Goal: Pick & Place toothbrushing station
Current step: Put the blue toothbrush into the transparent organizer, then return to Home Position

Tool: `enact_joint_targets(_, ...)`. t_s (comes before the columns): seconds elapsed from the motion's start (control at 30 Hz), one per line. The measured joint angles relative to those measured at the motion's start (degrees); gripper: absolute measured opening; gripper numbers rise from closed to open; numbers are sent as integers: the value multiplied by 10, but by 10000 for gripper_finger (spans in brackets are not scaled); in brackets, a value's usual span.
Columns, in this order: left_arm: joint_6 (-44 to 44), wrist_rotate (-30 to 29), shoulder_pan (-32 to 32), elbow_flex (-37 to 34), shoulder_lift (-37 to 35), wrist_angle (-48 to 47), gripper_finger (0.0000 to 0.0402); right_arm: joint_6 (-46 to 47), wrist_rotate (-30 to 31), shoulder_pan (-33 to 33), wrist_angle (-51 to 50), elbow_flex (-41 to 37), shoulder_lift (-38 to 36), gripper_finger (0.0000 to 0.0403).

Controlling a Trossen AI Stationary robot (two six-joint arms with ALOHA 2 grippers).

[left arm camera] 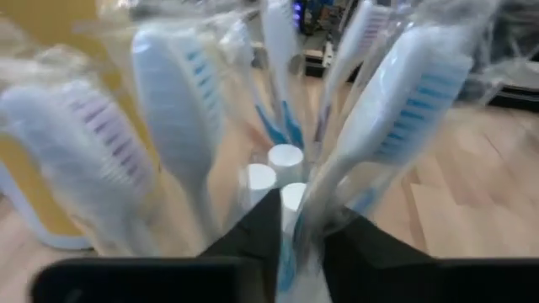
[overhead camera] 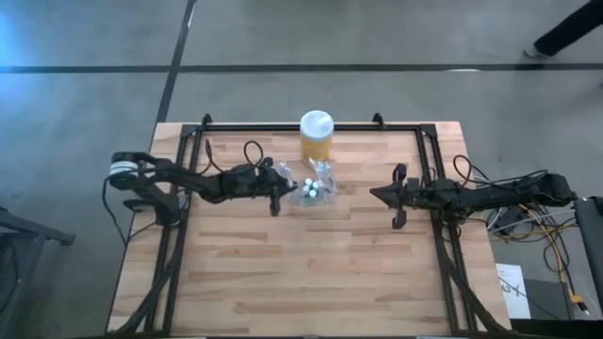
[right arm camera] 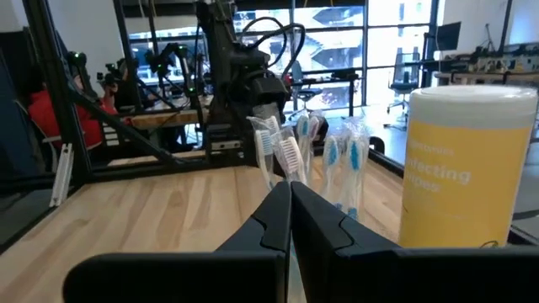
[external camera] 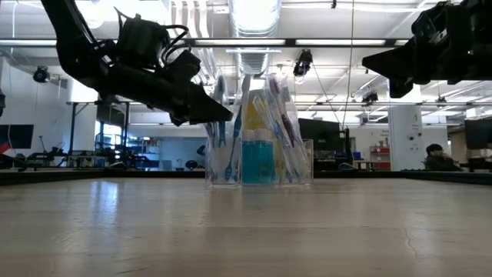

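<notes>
Left claw (left arm camera: 299,231) is slightly open at the toothbrushes.

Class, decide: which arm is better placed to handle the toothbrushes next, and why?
Left. The left gripper is right at the toothbrushes in the clear holder; the right gripper hangs shut, well apart.

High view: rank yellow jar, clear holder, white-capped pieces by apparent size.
1. Yellow jar and clear holder with its toothbrushes: footprints look alike, so no ranking between them.
2. White-capped pieces: clearly smallest.
</notes>
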Motion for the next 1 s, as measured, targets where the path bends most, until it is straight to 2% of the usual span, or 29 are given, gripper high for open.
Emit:
enact_joint_targets(0.17, 13, 14, 0, 0, -54, -59, 135, 19, 0, 0, 0, 0, 0, 8)
enact_joint_targets(0.27, 20, 43, 0, 0, -99, -105, 167, 19, 0, 0, 0, 0, 0, 8)
enact_joint_targets(0.5, 47, 93, 0, 0, -257, -275, 206, 24, 0, 0, -1, 0, 0, 8)
enact_joint_targets(0.8, 119, 104, -1, 0, -511, -571, 192, 27, 0, 0, -1, 0, -1, 8)
enact_joint_targets(0.9, 118, 104, -1, 0, -574, -622, 160, 46, 0, 0, -1, 0, -1, 8)
enact_joint_targets(1.0, 117, 105, -1, -9, -622, -630, 94, 52, 0, 0, -2, 0, -10, 8)
